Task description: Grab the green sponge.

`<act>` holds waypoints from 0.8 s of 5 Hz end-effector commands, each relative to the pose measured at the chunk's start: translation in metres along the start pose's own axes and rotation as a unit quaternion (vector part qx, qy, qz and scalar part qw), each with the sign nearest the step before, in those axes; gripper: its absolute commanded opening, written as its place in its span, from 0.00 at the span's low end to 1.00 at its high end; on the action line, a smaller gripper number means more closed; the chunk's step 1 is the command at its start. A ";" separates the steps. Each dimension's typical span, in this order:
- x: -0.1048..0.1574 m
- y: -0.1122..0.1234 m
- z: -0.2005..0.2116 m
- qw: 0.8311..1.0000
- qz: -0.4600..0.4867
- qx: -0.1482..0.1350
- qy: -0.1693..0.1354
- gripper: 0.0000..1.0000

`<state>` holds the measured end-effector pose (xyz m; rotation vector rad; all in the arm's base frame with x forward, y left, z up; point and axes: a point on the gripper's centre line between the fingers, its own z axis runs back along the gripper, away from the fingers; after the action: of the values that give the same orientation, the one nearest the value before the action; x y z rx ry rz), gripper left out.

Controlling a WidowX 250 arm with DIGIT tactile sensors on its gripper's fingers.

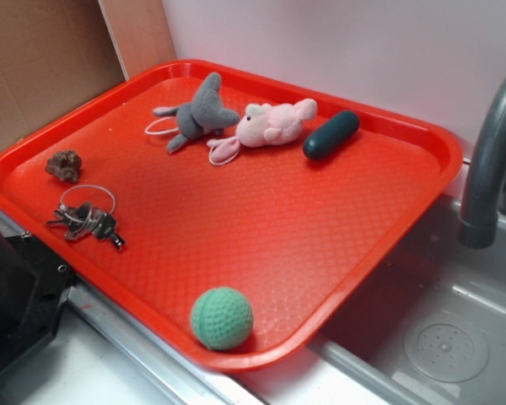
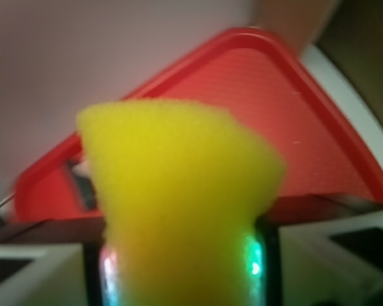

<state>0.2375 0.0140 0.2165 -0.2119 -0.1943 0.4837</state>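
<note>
One item matters: the green sponge [image 2: 179, 197], filling the centre of my wrist view, sits pinched at its waist by the end effector [image 2: 182, 268], bulging above, so I judge it light, soft and compressible.

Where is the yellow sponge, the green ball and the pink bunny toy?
green sponge [image 2: 179, 210], wrist view, middle of its yellow foam.
green ball [image 1: 222, 318], exterior view, centre of its dimpled surface.
pink bunny toy [image 1: 270, 124], exterior view, its plush body.
</note>
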 end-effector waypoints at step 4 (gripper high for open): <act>-0.032 0.028 -0.040 0.998 -0.011 0.020 0.060 0.00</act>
<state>0.2120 0.0002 0.1554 -0.1909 -0.0267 0.4619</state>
